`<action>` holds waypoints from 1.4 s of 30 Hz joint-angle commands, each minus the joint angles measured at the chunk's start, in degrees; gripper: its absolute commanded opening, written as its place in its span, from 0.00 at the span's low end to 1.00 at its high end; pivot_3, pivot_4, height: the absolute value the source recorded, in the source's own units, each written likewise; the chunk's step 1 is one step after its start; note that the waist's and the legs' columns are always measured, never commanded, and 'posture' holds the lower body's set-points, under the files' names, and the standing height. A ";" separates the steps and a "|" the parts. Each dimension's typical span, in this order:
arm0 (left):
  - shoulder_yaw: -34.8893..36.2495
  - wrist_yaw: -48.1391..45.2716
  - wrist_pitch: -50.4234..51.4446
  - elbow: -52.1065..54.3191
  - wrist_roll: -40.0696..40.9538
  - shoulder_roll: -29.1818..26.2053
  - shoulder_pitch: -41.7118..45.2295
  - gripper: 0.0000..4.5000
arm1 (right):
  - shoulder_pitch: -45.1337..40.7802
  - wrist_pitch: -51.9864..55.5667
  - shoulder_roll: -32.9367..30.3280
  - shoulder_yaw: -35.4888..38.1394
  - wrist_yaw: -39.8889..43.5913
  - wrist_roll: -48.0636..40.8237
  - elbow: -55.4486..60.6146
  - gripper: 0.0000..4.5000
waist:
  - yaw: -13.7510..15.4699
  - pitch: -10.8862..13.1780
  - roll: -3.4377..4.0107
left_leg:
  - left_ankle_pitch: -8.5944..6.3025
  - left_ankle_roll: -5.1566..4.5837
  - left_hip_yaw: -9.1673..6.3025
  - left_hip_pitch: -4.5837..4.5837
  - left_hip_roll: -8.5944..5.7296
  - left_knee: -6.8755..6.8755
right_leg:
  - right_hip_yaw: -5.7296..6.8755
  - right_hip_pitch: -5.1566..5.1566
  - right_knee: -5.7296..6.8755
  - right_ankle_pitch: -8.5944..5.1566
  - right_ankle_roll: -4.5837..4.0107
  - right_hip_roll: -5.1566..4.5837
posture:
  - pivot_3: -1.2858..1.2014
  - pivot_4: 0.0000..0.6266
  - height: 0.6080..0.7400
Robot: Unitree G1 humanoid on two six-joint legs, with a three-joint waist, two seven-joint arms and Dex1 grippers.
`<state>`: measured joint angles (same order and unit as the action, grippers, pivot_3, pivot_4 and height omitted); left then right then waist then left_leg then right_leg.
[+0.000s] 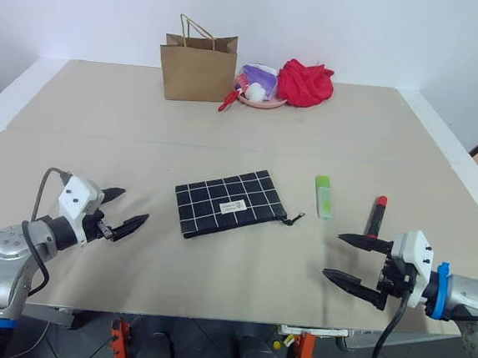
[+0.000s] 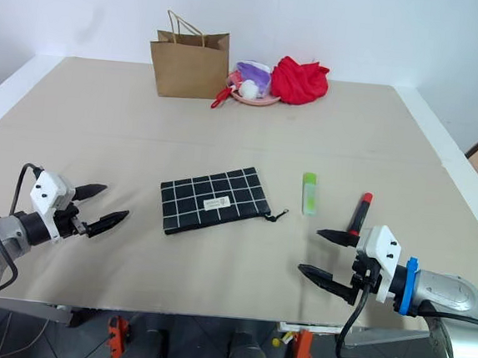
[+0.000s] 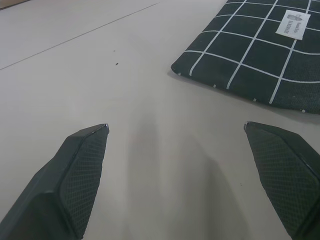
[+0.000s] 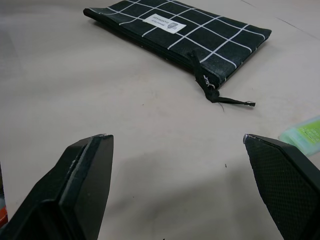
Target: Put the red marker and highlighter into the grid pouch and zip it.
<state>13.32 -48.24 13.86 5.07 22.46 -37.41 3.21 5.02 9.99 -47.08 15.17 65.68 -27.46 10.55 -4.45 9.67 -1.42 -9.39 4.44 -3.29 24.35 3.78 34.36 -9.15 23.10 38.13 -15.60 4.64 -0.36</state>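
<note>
A: Item one, the grid pouch point(image 1: 230, 202)?

B: You have it lying flat at the middle of the surface point(image 1: 101, 125), slightly skewed, white label up, zipper pull point(image 4: 227, 99) trailing off its right end. The zipper looks closed along the near edge.

A: Item two, the highlighter point(image 1: 324, 196)?

B: You find it lying on the surface just right of the pouch's zipper end, apart from it, pale green, pointing roughly away from you.

A: Item three, the red marker point(image 1: 376, 216)?

B: It lies further right, near the highlighter but not touching, red cap at the far end, black section toward you.

A: The arms?

B: Your left gripper point(image 1: 126, 211) hovers left of the pouch, jaws released and spread wide, holding nothing. Your right gripper point(image 1: 351, 259) sits near the front edge, just beside the marker's near end, jaws likewise released and empty.

A: Remaining stock?

B: At the far edge you have a brown paper bag point(image 1: 197, 66), a pink dish point(image 1: 261, 100) with small things in it, and a red cloth bundle point(image 1: 304, 82), all well apart from the pouch.
</note>
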 commanded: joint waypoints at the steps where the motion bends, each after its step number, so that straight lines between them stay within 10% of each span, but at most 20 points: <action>1: 0.16 -1.18 -2.25 1.25 -0.39 -1.06 0.64 1.00 | -0.74 0.05 0.63 0.33 -0.96 -1.05 2.67 1.00 | 0.00 0.00 0.00 | 0.00 0.00 0.00 0.00 0.00 0.00 | 0.00 0.00 0.00 0.00 0.00 0.00 | 0.52 0.24 1.00; 17: -9.88 -10.36 -11.97 1.86 -5.23 -1.85 3.27 1.00 | -14.03 22.15 13.44 -6.60 -28.09 -5.76 15.06 1.00 | -0.07 -0.01 -0.01 | 0.00 0.00 -0.01 0.03 0.00 -0.04 | 0.00 0.03 0.01 0.01 0.01 0.01 | 0.52 0.24 1.00; 28: -17.48 -14.05 -19.05 -3.50 -9.36 -0.42 11.74 1.00 | -28.40 19.00 29.66 -18.72 -41.67 9.12 -3.91 0.04 | 0.04 0.00 0.00 | 0.11 -0.07 -0.03 0.24 0.01 -0.04 | 0.01 0.21 0.03 0.28 0.29 0.04 | 0.52 0.24 1.00; 42: -15.90 -14.17 -21.46 -4.33 -9.78 -1.84 11.65 1.00 | -26.05 14.20 31.86 -20.77 -42.55 15.93 -10.95 0.02 | -0.04 -0.02 -0.01 | 0.05 -0.17 -0.09 0.11 0.01 -0.16 | 0.07 0.13 0.05 0.21 0.27 0.05 | 0.52 0.24 1.00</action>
<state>-4.42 -61.86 -5.70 0.41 12.71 -37.81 14.87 -20.98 24.57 -15.67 -5.22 23.40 -12.09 0.56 -4.49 9.66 -1.43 -9.34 4.27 -3.38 24.44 3.79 34.22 -9.08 23.21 38.18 -15.37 4.91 -0.31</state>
